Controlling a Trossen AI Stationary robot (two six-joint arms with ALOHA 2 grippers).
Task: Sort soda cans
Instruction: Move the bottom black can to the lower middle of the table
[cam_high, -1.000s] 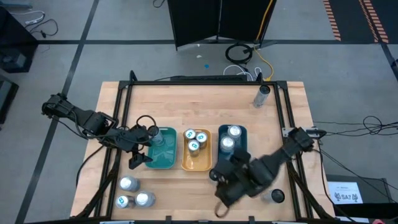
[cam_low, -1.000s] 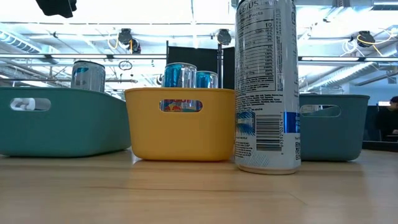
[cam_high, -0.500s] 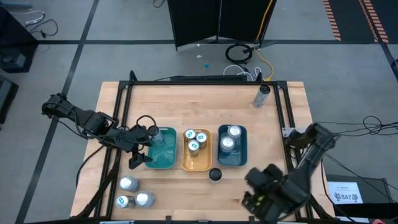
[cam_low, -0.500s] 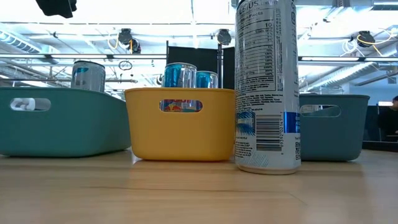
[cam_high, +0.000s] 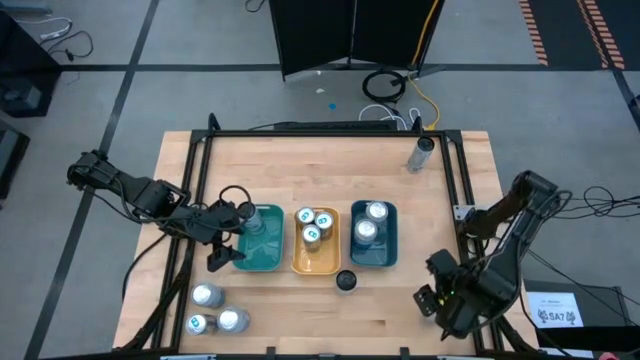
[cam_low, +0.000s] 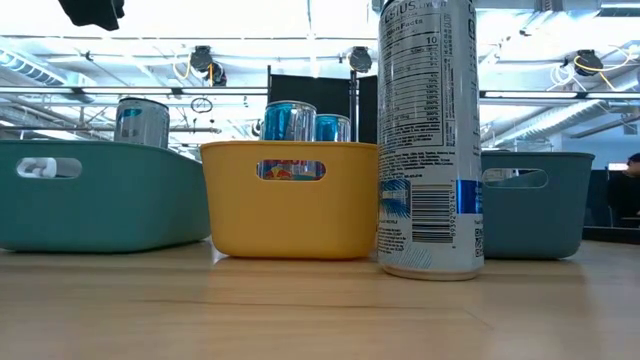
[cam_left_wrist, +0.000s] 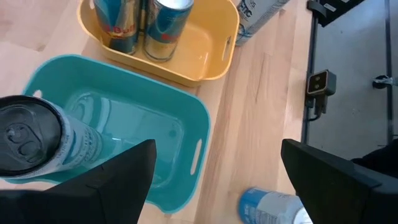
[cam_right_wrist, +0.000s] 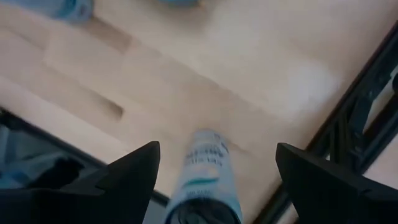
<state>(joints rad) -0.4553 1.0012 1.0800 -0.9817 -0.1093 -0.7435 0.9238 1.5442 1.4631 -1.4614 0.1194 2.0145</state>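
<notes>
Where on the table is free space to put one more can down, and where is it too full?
The bare wood behind the three trays is free, bordered by the teal tray, yellow tray, blue tray and the lone far can. The front left corner is crowded: three cans stand there.

**Two dark arms, matte and angular**

Both arms are black throughout, built of chunky jointed segments. A thin black cable loops off the left arm (cam_high: 150, 200) near its wrist. The right arm (cam_high: 500, 250) has blocky housings at its joints. In the wrist views, each gripper's fingers (cam_left_wrist: 124, 180) are broad, flat, dark wedges with plain faces.
</notes>
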